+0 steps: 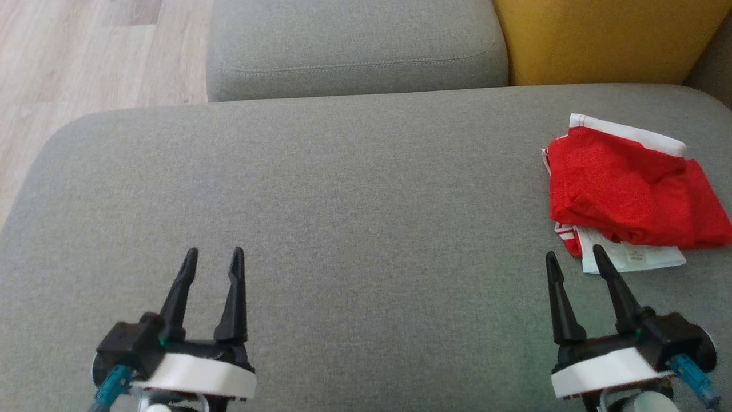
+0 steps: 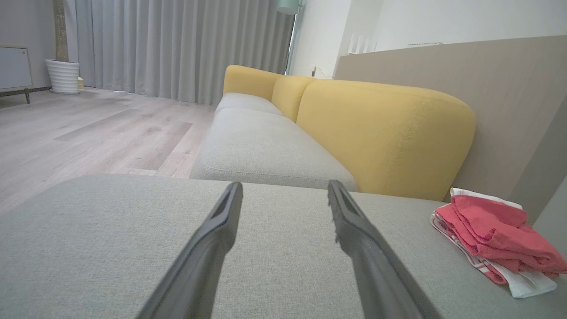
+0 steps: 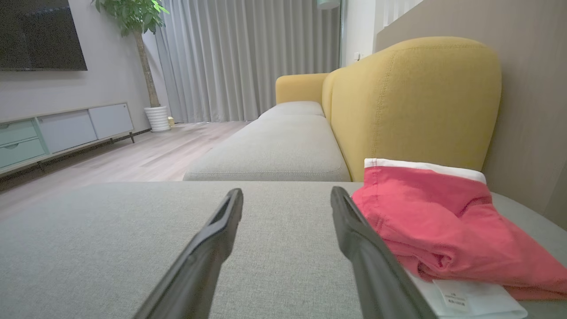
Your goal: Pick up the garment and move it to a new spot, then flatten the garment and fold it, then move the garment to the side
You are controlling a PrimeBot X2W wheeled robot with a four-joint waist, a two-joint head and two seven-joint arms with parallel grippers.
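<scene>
Left gripper [image 1: 215, 252], right gripper [image 1: 573, 252]: jaws wide, empty, over the sofa seat [image 1: 343, 189]. Right one's just beside the folded red shorts [image 1: 623, 189], and one stray nudge could undo that fold.

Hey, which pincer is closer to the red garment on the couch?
The right pincer: its tips sit right by the near edge of the red garment, while the left pincer is far off across the grey cushion.

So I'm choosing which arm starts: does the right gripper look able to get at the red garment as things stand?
Probably yes. The right gripper is open, and the red garment lies just ahead of it, slightly to its right, on the grey cushion with nothing between them.
</scene>
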